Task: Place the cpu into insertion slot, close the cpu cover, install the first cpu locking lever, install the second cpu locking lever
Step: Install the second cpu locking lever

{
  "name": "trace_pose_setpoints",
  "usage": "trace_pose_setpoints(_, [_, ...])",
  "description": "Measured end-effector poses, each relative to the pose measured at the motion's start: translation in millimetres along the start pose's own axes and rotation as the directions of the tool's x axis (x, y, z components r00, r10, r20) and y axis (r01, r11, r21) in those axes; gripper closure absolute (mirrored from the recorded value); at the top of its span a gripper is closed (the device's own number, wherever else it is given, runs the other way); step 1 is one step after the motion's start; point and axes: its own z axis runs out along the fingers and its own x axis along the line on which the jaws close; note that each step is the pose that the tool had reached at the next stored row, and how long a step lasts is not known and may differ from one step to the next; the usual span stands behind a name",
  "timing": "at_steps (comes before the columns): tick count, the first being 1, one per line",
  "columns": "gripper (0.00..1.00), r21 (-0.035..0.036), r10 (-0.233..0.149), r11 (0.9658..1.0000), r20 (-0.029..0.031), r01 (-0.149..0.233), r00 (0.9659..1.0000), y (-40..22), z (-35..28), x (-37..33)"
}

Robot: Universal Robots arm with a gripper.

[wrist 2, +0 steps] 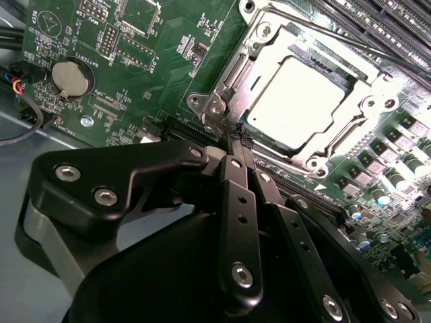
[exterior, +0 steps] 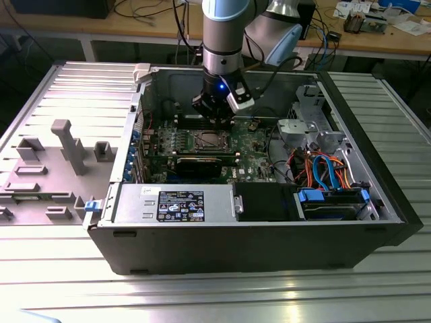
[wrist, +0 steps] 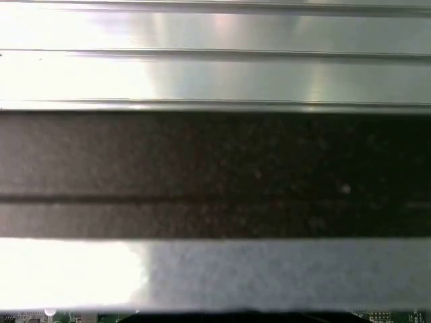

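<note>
The open computer case (exterior: 256,229) lies on its side on the ribbed metal counter (exterior: 202,296), with the green motherboard (exterior: 252,145) at the left-centre of its interior in the exterior view. The arm reaches down into it, just beyond the insertion slot (exterior: 207,141). In the second wrist view the cpu (wrist 2: 304,101) sits in the slot, and the cpu cover (wrist 2: 269,50) appears folded down around it. The gripper (wrist 2: 238,140) has its fingers pinched together, holding nothing, its tips touching a locking lever (wrist 2: 217,108) at the socket's corner. The lever step seems in hand; it calls for pressing the lever under its catch.
</note>
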Motion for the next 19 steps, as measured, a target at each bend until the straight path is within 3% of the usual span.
trace_pose_setpoints(9, [0.89,0.0000,0.000,1.0000,-0.0001,0.000,1.0000,-6.6,-0.4,0.0])
trace_pose_setpoints(19, [0.89,0.0002,0.000,1.0000,-0.0001,0.000,1.0000,-7.5,-1.8,0.0])
